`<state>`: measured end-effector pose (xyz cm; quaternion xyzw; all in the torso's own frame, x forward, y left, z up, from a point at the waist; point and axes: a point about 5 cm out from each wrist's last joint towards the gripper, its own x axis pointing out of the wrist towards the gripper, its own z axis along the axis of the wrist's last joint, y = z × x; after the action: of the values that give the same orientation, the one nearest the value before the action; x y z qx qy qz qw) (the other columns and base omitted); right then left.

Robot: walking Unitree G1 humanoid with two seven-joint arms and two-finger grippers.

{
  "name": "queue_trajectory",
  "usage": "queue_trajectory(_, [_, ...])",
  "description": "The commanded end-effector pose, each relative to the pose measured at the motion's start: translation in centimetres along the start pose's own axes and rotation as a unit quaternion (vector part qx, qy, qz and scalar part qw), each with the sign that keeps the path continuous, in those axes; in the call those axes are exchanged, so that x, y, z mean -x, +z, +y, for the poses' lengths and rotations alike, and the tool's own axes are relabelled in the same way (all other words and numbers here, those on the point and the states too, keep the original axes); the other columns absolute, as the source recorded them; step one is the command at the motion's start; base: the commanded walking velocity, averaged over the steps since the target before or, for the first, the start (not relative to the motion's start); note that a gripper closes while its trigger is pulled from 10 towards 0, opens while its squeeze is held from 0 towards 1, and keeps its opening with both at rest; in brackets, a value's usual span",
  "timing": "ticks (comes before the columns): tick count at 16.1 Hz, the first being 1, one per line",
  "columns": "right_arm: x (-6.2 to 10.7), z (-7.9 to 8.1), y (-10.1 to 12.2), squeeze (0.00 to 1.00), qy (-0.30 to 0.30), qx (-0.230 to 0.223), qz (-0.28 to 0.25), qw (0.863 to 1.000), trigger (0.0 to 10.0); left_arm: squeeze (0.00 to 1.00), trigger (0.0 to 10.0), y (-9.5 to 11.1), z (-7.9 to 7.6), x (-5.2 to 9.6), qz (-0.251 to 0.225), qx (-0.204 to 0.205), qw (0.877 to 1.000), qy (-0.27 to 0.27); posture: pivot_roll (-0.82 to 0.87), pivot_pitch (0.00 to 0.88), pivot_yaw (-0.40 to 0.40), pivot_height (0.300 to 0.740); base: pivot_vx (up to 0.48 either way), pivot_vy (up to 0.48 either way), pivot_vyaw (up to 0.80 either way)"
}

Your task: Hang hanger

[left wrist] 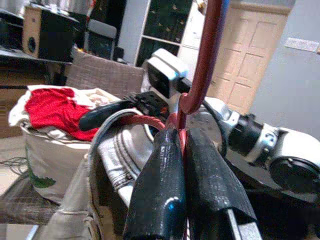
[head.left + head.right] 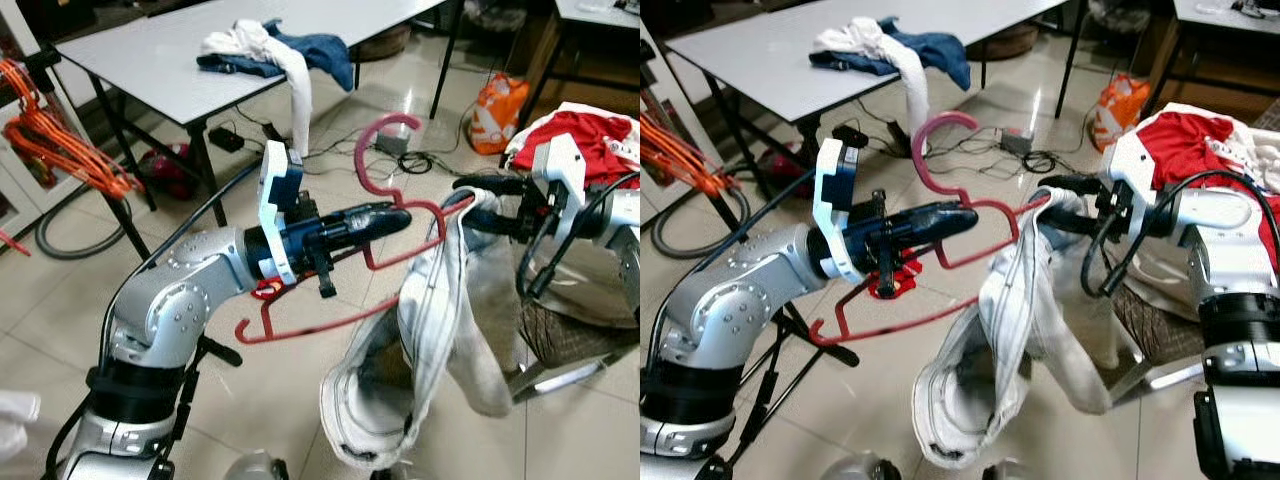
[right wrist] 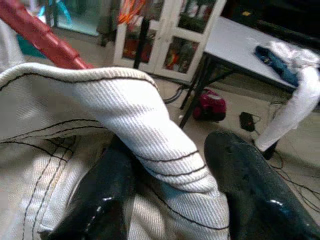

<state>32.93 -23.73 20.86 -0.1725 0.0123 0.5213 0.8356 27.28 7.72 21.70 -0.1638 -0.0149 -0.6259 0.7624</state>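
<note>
Now the left gripper point(image 2: 400, 217) is pinching the neck of the red hanger point(image 2: 385, 150) in the air, its hook pointing up. Beside it, the right gripper point(image 2: 462, 207) is open around the white trousers point(image 2: 425, 340) draping over the hanger's right end.

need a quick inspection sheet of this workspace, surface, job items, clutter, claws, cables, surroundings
surface: tiled floor, no work surface beneath the arms.
job's things: red hanger held in mid-air, hook up; white garment draped over its right end, hanging down.
clutter: white and blue clothes on grey table; red cloth piled in a basket at right; orange bag on the floor.
grippers: left claw shut on the hanger below its hook; right claw open around the garment's edge.
cables: black cords on the floor under the table; grey hose at left.
surroundings: orange hangers on a rack at left.
</note>
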Motion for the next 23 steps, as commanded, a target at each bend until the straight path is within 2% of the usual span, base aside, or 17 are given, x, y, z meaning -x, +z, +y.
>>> queue_trajectory(1, [-1.8, 0.8, 1.8, 0.00, 0.038, 0.025, -0.045, 0.998, 0.0, 0.00, 10.0, 0.5, -0.3, -1.3, -0.010, -0.019, 1.000, -0.012, -0.13, 0.000, 0.045, 0.740, 0.000, 0.000, 0.00])
queue_trajectory(6, [-1.9, 0.3, 2.3, 0.00, -0.023, 0.029, -0.057, 0.998, 0.0, 0.00, 10.0, -0.3, 0.9, -1.1, 0.007, -0.043, 0.999, 0.029, -0.13, 0.000, 0.043, 0.740, 0.000, 0.000, 0.00])
queue_trajectory(9, [-2.2, 0.3, 1.6, 0.00, -0.058, 0.016, -0.056, 0.997, 0.0, 0.00, 10.0, -0.8, 1.3, -1.1, 0.022, -0.051, 0.998, 0.043, -0.13, 0.000, 0.045, 0.740, 0.000, 0.000, 0.00])
queue_trajectory(10, [-2.3, 0.4, 1.0, 0.00, -0.068, 0.001, -0.045, 0.997, 0.0, 0.05, 10.0, -1.0, 1.6, -1.2, 0.026, -0.058, 0.996, 0.059, -0.13, 0.000, 0.048, 0.740, 0.000, 0.000, 0.00])
queue_trajectory(11, [-2.7, 0.9, 0.0, 0.00, -0.074, -0.011, -0.031, 0.997, 0.0, 1.00, 10.0, -1.3, 2.3, -1.3, 0.033, -0.072, 0.993, 0.083, -0.13, 0.000, 0.051, 0.740, 0.000, 0.000, 0.00])
queue_trajectory(18, [-3.4, 0.4, -0.1, 0.00, -0.111, -0.011, -0.028, 0.993, 0.0, 1.00, 10.0, -1.4, 2.9, -1.2, 0.034, -0.087, 0.991, 0.101, -0.12, 0.000, 0.048, 0.740, 0.000, 0.000, 0.00])
queue_trajectory(19, [-3.3, 0.1, -0.2, 0.00, -0.127, -0.005, -0.022, 0.992, 0.0, 1.00, 10.0, -1.4, 3.0, -0.9, 0.039, -0.092, 0.990, 0.100, -0.12, 0.000, 0.046, 0.740, 0.000, 0.000, 0.00])
queue_trajectory(20, [-2.8, -0.5, -0.3, 0.00, -0.156, 0.003, -0.015, 0.988, 0.0, 1.00, 10.0, -1.5, 3.7, 0.1, 0.057, -0.103, 0.986, 0.115, -0.12, 0.000, 0.046, 0.740, 0.000, 0.000, 0.00])
queue_trajectory(23, [-2.4, -0.7, -0.6, 0.00, -0.174, 0.001, -0.011, 0.985, 0.0, 1.00, 10.0, -1.5, 4.4, 1.0, 0.066, -0.108, 0.983, 0.134, -0.12, 0.000, 0.046, 0.740, 0.000, 0.000, 0.00])
